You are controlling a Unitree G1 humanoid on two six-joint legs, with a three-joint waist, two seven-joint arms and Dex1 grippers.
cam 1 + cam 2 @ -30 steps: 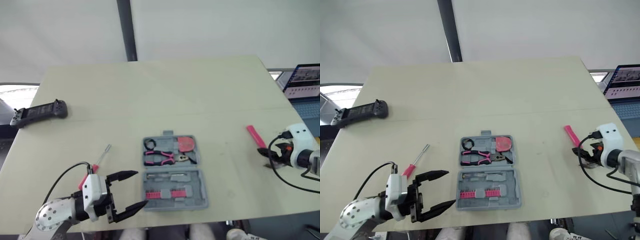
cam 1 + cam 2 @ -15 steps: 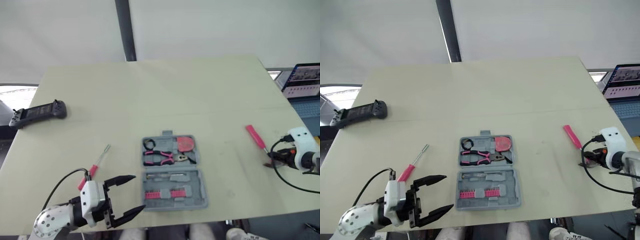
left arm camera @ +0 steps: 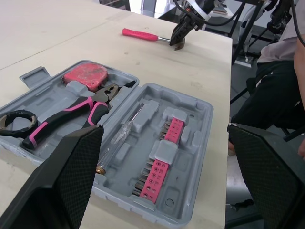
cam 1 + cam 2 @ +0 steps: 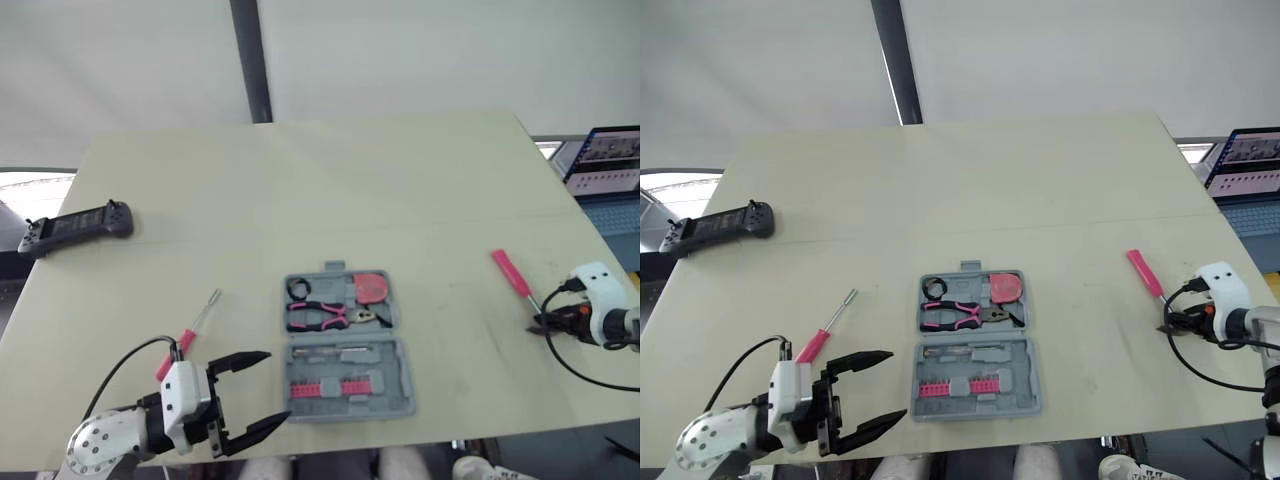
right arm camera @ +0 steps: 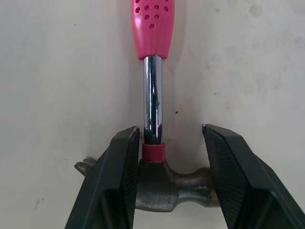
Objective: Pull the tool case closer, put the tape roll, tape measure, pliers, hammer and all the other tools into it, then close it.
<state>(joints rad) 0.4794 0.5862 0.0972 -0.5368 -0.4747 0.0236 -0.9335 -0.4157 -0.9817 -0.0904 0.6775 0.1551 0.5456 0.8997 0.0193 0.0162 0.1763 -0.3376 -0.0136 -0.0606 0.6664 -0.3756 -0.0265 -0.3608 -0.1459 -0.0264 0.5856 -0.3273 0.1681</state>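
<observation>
The grey tool case (image 4: 400,402) lies open near the table's front edge. In it are a black tape roll (image 4: 299,289), pink pliers (image 4: 325,317), a pink tape measure (image 4: 372,287) and a row of bits (image 4: 335,387). My left gripper (image 4: 276,385) is open, its fingers (image 3: 71,176) wide apart just left of the case's front half. A pink-handled screwdriver (image 4: 190,330) lies on the table behind that gripper. At the right, the pink-handled hammer (image 4: 512,274) lies flat. My right gripper (image 5: 169,138) is open astride its steel neck, just above the head (image 5: 162,188).
A black handheld controller (image 4: 78,226) rests at the table's left edge. A laptop screen (image 4: 605,160) stands off the table to the right. A dark pole (image 4: 250,60) rises behind the table. A person's legs (image 3: 271,86) appear beyond the table in the left wrist view.
The left gripper drew back a little toward the front edge during the first half second, then stayed still. The right gripper sank onto the hammer's head end.
</observation>
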